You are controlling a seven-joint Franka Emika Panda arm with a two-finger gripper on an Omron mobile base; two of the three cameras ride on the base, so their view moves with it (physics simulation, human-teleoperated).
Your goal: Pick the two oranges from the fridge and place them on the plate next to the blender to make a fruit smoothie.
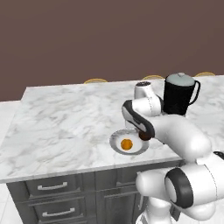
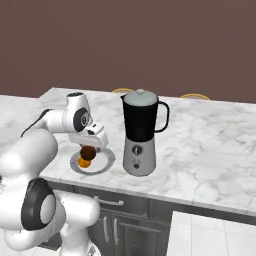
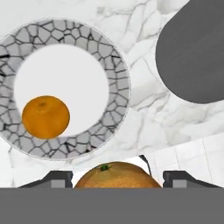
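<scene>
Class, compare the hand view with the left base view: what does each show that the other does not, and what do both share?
Hand view alone: the cracked-mosaic pattern on the plate rim, and the stem end of the second orange between the fingertips. Left base view alone: the whole blender with lid and handle, and cabinet drawers below. Both: the marble counter, one orange lying on the plate and the second orange at the gripper.

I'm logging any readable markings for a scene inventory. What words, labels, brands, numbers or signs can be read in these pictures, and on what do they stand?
None: no text can be read.
The blender has small dark knobs on its grey base, with no legible marking.
The plate carries a crackle pattern on its rim, not letters.
The orange on the plate and the orange in the gripper bear no label.
</scene>
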